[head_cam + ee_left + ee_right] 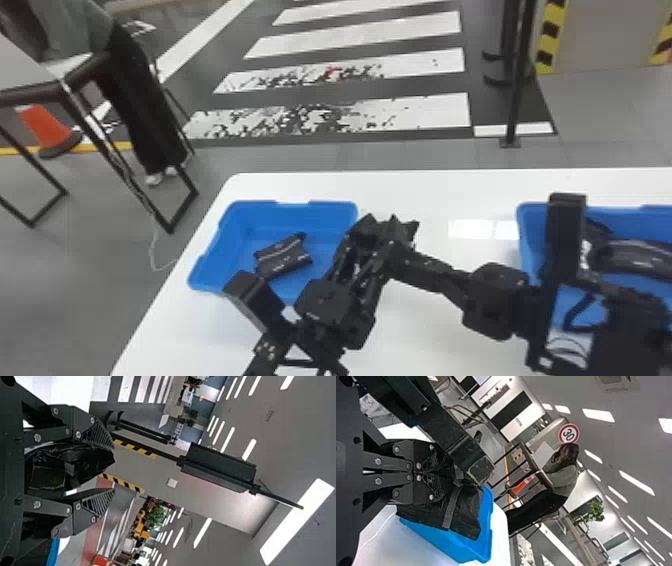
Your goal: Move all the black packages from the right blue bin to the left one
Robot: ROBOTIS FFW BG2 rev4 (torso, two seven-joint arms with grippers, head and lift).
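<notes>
The right gripper (398, 250) pinched a held black package (451, 514) between the bins. The left gripper's (372, 239) fingers were spread around it. One bin package (282, 256) lay inside the left blue bin (295, 212) — the right blue bin (527, 232) had at least one black package (635, 256) too, towards its far side.

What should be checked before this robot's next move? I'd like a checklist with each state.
1. Right gripper shut on shiny black plastic package: ok.
2. Package between left gripper's fingers: ok.
3. Left fingers closed on it: not ok, they stand apart.
4. Room in left blue plastic bin, beside its black package: ok.
5. Right blue plastic bin emptied: not ok.
</notes>
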